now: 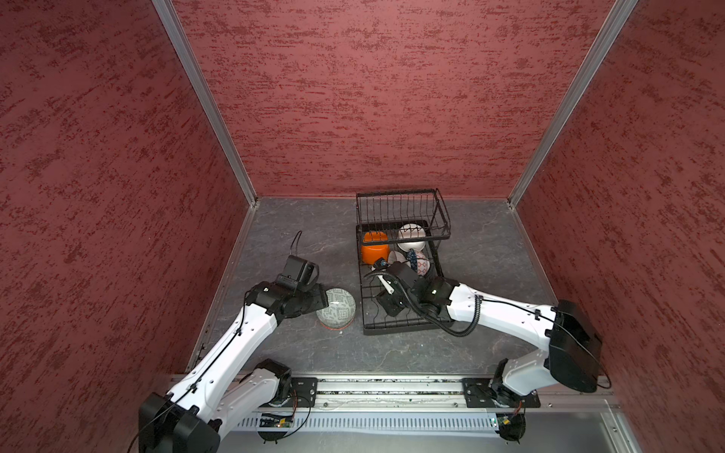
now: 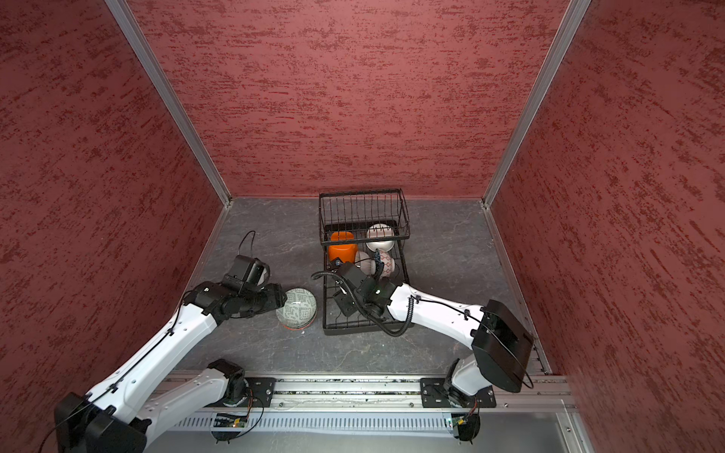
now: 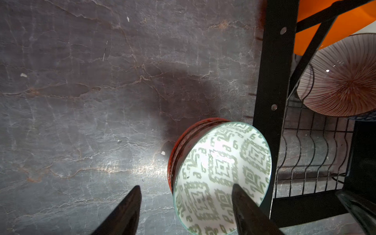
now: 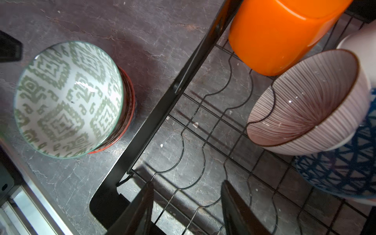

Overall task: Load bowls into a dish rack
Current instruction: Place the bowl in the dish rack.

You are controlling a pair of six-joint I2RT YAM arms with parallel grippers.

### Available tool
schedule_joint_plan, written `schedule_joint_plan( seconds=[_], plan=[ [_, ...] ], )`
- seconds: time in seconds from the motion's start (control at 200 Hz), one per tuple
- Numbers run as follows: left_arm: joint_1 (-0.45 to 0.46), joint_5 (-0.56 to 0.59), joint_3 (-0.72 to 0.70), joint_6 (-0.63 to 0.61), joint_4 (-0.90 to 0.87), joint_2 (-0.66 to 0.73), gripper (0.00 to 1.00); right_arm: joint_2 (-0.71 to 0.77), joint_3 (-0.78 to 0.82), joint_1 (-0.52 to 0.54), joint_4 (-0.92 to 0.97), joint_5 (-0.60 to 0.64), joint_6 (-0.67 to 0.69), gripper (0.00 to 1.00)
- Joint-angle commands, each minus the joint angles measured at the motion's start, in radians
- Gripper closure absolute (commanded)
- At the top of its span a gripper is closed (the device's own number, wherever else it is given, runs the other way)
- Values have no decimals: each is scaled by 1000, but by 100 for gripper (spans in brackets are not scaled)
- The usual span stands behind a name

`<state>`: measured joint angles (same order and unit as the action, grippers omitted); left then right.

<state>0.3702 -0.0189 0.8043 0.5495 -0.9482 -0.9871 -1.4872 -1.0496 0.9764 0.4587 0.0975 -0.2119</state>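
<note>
- left gripper (image 3: 186, 186) spread, straddling the rim of the green bowl (image 3: 219, 168)
- right gripper (image 4: 187, 183) spread, empty, above the rack (image 4: 177, 81) wires
- orange bowl (image 4: 280, 36) in rack

The left tool (image 3: 186, 185) hangs over the grey veined worktop (image 3: 81, 101) with its dark fingers (image 3: 128, 209) spread well apart. One is over bare stone and one over the inside of the green-patterned bowl (image 3: 221, 162). That bowl seems to sit nested in a red bowl (image 3: 181, 140), though the red could be its own outer wall. It stands just beside the black frame of the dish rack (image 3: 270, 81). Inside the rack, an orange bowl (image 3: 345, 30) and a striped bowl (image 3: 345, 81) lean on edge.
</note>
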Motion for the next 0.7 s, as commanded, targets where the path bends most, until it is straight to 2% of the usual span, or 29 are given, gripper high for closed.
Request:
schedule_joint_plan(
  seconds=[0.0, 0.696],
  plan=[
    [2, 5, 19, 22, -24, -17, 31, 43, 14, 5, -59, -25, 21, 45],
    [89, 84, 29, 53, -44, -126, 45, 154, 101, 5, -178, 31, -19, 46]
  ],
)
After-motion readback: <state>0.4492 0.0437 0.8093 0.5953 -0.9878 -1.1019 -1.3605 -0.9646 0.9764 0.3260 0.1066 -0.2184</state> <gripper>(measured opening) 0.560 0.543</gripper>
